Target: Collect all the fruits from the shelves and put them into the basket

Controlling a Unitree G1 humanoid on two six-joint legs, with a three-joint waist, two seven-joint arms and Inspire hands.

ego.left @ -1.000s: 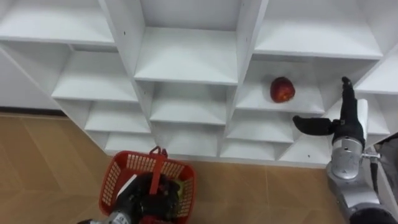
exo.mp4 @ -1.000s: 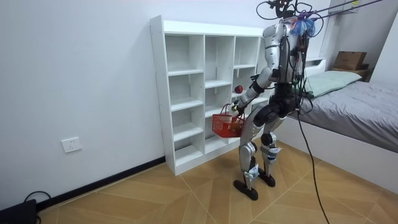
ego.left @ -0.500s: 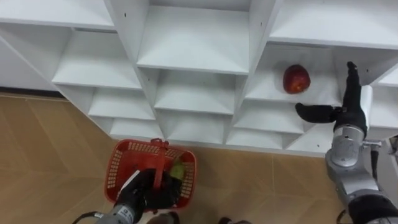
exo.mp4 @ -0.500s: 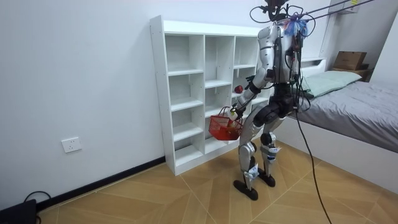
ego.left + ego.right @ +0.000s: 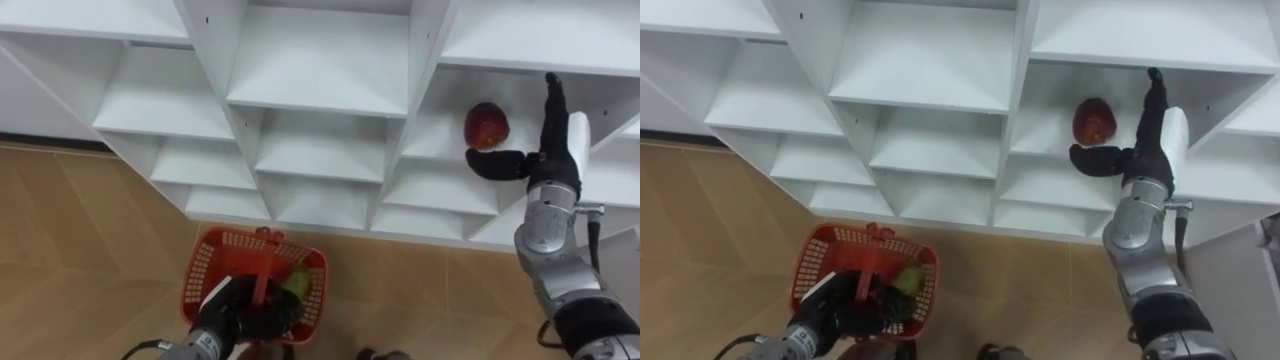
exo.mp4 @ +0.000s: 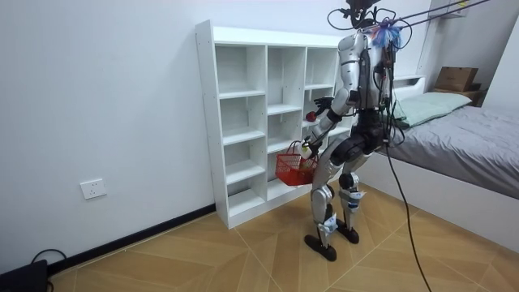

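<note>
The left hand (image 5: 232, 312) curls round the handle of the red plastic mesh basket (image 5: 203, 272), which already carries a greenish fruit (image 5: 297, 282). In the white wooden closet (image 5: 320, 75), a round red apple (image 5: 486, 125) sits uncollected on a right-column shelf. The right hand (image 5: 548, 160) is just beside it, fingers (image 5: 551, 100) straight and wide.

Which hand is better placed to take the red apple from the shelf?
The right hand: it is open, raised beside the apple on the shelf, thumb close to it. The left hand is low, shut on the handle of the red basket.
</note>
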